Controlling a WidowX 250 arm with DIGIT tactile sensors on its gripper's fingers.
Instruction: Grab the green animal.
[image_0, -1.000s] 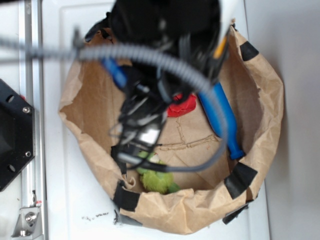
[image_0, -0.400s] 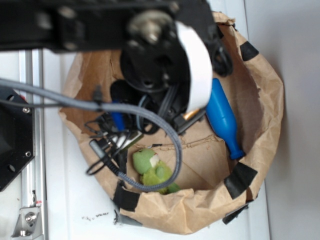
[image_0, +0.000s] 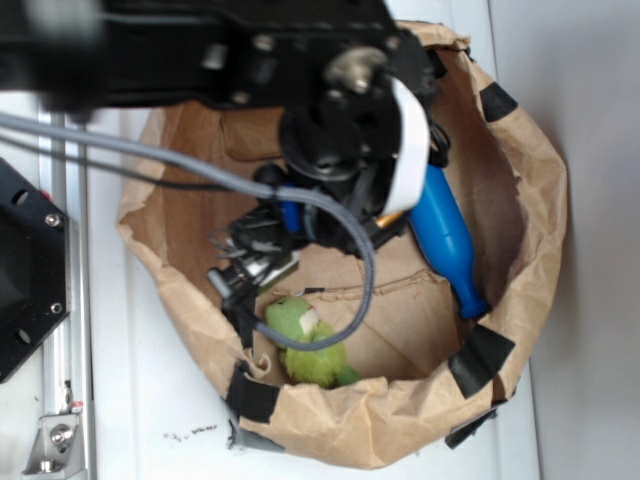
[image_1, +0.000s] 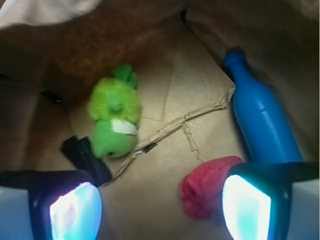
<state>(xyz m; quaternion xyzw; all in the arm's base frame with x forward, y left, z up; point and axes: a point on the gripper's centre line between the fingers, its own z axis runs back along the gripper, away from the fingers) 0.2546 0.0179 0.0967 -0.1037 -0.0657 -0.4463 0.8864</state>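
Observation:
The green animal (image_0: 305, 345) (image_1: 115, 120), a small lime-green plush with a whitish face patch, lies on the floor of a brown paper bag (image_0: 520, 260) near its front wall. My gripper (image_1: 160, 207) hangs inside the bag, open, with nothing between its fingers. In the wrist view the plush sits ahead of the jaws and a little left. In the exterior view the gripper (image_0: 250, 270) is just above and left of the plush, apart from it.
A blue plastic bottle (image_0: 445, 240) (image_1: 262, 120) lies along the bag's right side. A red wrinkly wad (image_1: 207, 190) sits next to my right finger. Black tape patches (image_0: 480, 360) mark the bag's rim. The bag's walls close in all around.
The arm has shifted slightly; the gripper, near the plush already, still sits just up-left of it. The plush and bottle have not moved.

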